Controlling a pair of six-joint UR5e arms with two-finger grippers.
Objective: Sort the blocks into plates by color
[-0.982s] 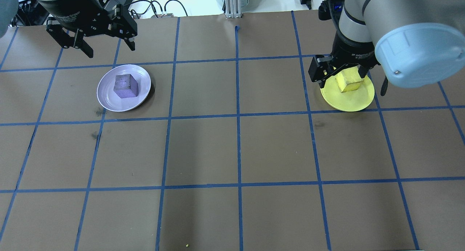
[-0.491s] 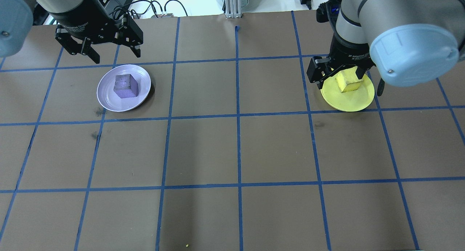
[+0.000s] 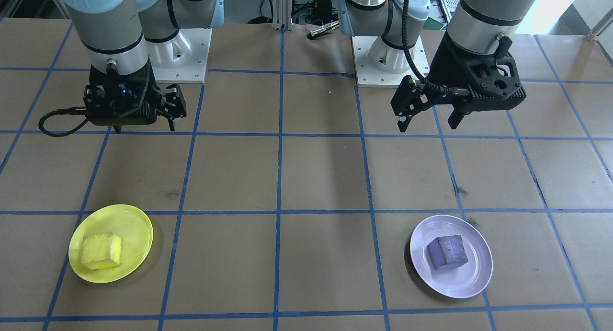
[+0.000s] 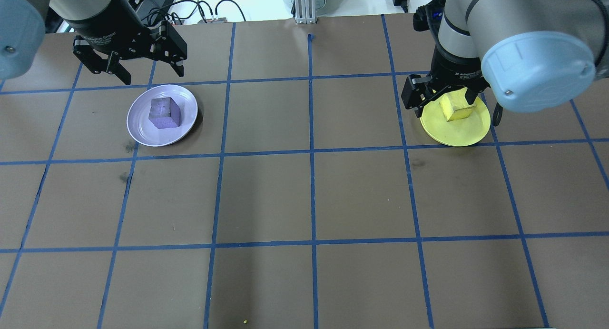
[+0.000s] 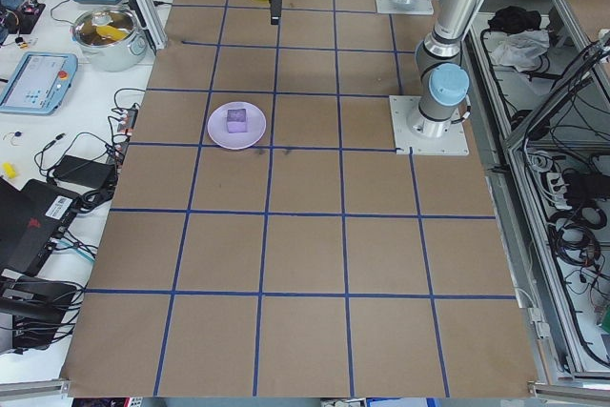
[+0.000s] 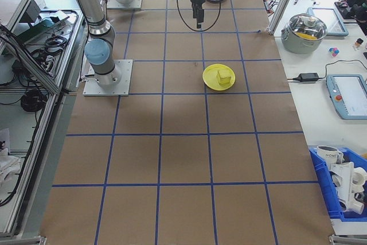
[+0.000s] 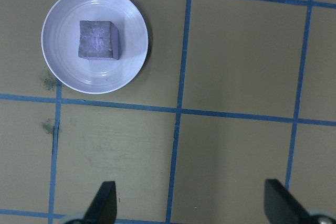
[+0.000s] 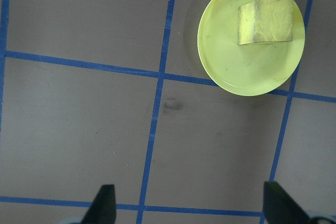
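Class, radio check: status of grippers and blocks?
Left gripper and right gripper open, empty. Yellow block on yellow plate, purple block on lavender plate. Nothing obstructing.

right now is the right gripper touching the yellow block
Apart. The front-facing view shows the right gripper open, well back from the yellow block sitting in the yellow plate.

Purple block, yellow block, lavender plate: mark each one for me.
purple block (image 3: 448,252), front-facing view, on its top face.
yellow block (image 3: 101,250), front-facing view, on its top face.
lavender plate (image 3: 467,285), front-facing view, on bare rim nearest the camera.
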